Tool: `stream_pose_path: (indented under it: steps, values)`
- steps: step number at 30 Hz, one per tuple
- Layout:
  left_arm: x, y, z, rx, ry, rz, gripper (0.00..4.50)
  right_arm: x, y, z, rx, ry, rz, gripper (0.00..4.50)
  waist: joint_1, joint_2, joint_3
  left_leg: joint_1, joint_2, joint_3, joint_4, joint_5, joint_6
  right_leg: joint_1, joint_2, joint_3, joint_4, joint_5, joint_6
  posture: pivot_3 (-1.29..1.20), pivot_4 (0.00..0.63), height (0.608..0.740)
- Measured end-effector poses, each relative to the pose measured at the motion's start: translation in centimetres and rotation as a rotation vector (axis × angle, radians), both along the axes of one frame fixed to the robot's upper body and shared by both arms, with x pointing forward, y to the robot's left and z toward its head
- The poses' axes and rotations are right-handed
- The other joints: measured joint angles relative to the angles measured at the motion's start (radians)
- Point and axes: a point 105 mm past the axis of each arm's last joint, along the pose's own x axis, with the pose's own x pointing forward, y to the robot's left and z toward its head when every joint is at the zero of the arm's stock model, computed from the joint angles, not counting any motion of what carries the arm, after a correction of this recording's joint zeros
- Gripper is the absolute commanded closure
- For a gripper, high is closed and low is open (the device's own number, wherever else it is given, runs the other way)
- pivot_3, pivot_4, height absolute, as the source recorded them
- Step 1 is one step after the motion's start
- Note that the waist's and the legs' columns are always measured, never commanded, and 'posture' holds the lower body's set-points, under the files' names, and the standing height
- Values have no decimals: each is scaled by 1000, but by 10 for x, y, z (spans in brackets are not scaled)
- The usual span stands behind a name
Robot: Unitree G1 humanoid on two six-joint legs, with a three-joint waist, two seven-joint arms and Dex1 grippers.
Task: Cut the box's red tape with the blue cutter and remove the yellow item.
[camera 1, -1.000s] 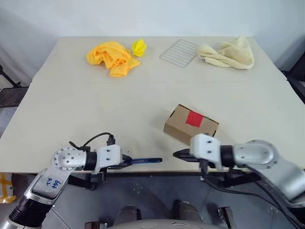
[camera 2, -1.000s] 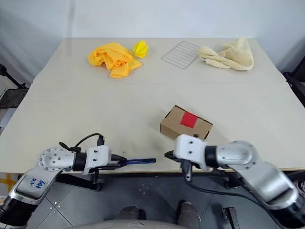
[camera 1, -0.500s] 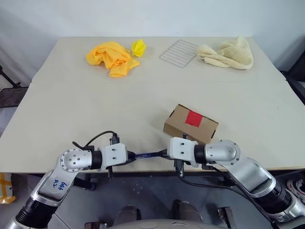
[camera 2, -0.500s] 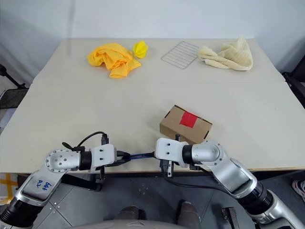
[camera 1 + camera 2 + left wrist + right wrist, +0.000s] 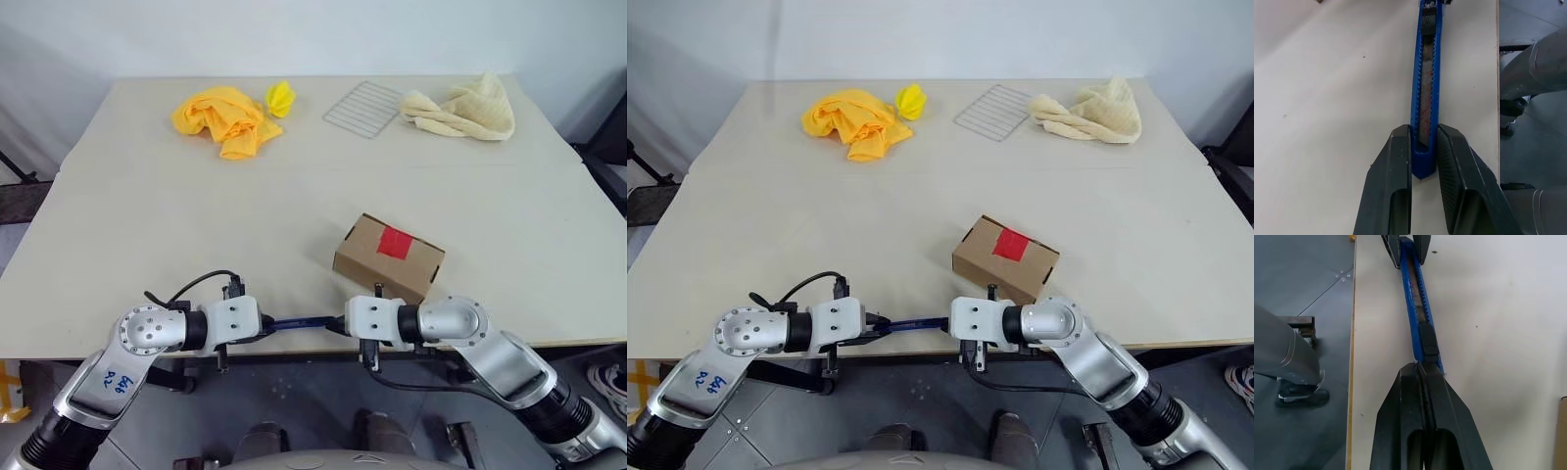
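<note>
cutter (image 5: pixel 1426 88) | left fingers (image 5: pixel 1393 181) clamp butt, right fingers (image 5: pixel 1422 396) shut at slider | push slider steadily, keep butt pinned

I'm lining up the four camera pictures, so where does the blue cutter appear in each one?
Left eye view: blue cutter at the table's near edge, between both grippers.
Right eye view: same spot.
Left wrist view: running up from the left gripper.
Right wrist view: running up from the right gripper.
Shared landmark: the table's near edge.
</note>
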Motion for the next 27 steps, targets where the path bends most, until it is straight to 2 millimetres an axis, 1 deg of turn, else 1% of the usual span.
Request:
stream_pose_path:
  steps: [8, 12, 18, 21, 24, 27]
  values:
    - [-1, 4, 1, 28, 5, -12, 4060, 1, 12, 1, 51, 10, 5, 4465, -15, 0, 0, 1, 1, 0, 0, 0, 0, 0, 0, 1, 2, 0, -1, 0, 150, 740]
    - [0, 1, 3, 35, 0, -32, 4060, -1, 12, 2, 53, 19, 11, 4465, -18, 0, 0, 0, 0, 0, 0, 0, 0, 0, 0, 1, 1, 0, -1, 0, 150, 740]
    - [2, 0, 2, 39, 4, -39, 4060, 0, 9, 3, 58, 28, -3, 4465, -17, 0, 0, 0, 0, 0, 0, 0, 0, 0, 0, 1, 2, 0, -1, 0, 150, 740]
    - [2, 0, 2, 40, 7, -41, 4060, 0, 4, 1, 54, 25, -16, 4465, -17, 0, 0, 0, 0, 0, 1, 0, 0, 0, 0, 1, 2, 0, -1, 0, 150, 740]
    - [2, 1, 1, 41, 12, -43, 4060, 6, -3, 6, 55, -3, -46, 4465, -17, 0, 0, 0, 0, 0, 1, 0, 0, 0, 0, 1, 2, 0, -1, 0, 150, 740]
    - [1, 1, 1, 43, 16, -47, 4060, 8, -7, 6, 52, -9, -63, 4465, -17, 0, 0, 0, 0, 0, 1, 0, 0, 0, 0, 1, 2, 0, -1, 0, 150, 740]
